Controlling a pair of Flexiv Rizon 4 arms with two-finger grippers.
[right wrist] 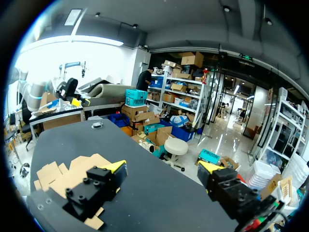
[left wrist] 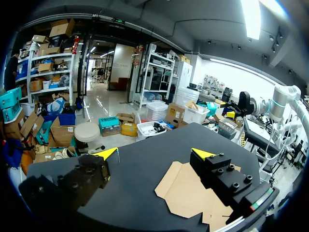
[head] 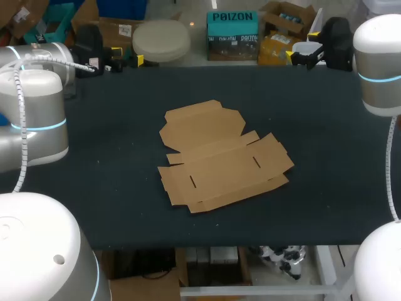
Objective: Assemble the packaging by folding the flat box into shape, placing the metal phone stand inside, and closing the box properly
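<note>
A flat, unfolded brown cardboard box [head: 219,160] lies in the middle of the dark table, its flaps spread out. What looks like the metal phone stand shows at the table's far edge in the right wrist view. My left gripper [head: 128,56] hovers at the far left edge of the table, open and holding nothing. In the left wrist view the gripper [left wrist: 155,153] points across the table, with the cardboard [left wrist: 186,193] under its right finger. My right gripper [head: 304,47] is at the far right edge, open too. In the right wrist view the gripper [right wrist: 161,166] has the cardboard [right wrist: 72,169] beside and beneath its left finger.
The dark table [head: 326,188] spreads wide on all sides of the cardboard. The thick grey links of my left arm [head: 37,119] and right arm [head: 379,63] stand over its left and right edges.
</note>
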